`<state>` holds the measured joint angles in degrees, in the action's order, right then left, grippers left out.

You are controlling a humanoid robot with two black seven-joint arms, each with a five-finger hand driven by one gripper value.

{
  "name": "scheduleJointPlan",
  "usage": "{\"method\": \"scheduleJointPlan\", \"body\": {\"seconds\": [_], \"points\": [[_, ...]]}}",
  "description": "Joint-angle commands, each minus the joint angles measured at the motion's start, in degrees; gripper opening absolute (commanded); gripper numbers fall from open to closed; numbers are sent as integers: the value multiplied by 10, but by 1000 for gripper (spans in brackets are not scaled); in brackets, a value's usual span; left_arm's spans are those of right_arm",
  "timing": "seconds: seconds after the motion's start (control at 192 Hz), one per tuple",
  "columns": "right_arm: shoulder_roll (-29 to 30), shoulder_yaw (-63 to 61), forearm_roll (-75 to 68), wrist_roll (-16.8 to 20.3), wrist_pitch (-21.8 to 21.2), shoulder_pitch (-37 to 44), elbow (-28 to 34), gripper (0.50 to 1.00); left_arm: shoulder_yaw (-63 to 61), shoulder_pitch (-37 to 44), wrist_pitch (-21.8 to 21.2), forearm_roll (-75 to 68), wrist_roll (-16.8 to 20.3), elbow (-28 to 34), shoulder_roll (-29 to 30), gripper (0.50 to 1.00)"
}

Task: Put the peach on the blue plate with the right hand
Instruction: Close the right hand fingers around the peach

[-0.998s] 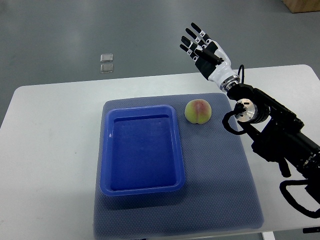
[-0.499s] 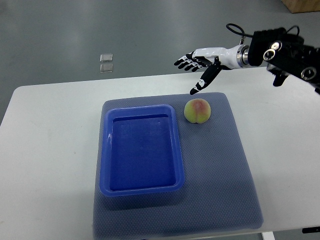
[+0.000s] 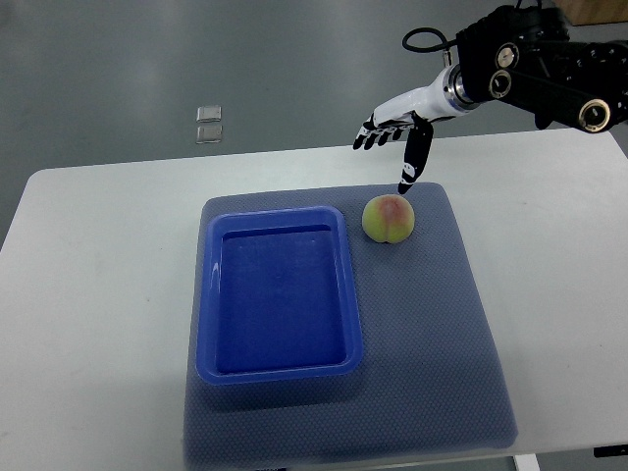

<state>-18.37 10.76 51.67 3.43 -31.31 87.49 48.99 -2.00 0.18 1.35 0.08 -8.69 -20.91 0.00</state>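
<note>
Grey floor lies beyond a white table [image 3: 98, 294] spread with a dark blue mat [image 3: 422, 334]. On the mat's left half sits the blue plate [image 3: 280, 370], a shallow rectangular tray, empty. Just beside its far right corner rests the peach [image 3: 389, 217], apart from the rim. Above and right of it hangs the right hand [image 3: 395, 126], fingers spread, thumb pointing down, holding nothing. Round and probably soft-skinned, the peach wants a gentle grasp across its widest middle.

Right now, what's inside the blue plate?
Nothing shows inside the blue plate; its floor is bare. The peach sits outside it on the grey mat, with the right hand above, fingers spread.
</note>
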Motion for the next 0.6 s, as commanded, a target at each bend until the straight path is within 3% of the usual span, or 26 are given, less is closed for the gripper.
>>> {"method": "scheduleJointPlan", "body": {"seconds": [0.0, 0.593], "points": [[8, 1, 1, 0, 14, -12, -2, 930, 0, 0, 0, 0, 0, 0, 0, 1000], [62, 21, 26, 0, 98, -100, -50, 930, 0, 0, 1, 0, 0, -2, 0, 1000]]}}
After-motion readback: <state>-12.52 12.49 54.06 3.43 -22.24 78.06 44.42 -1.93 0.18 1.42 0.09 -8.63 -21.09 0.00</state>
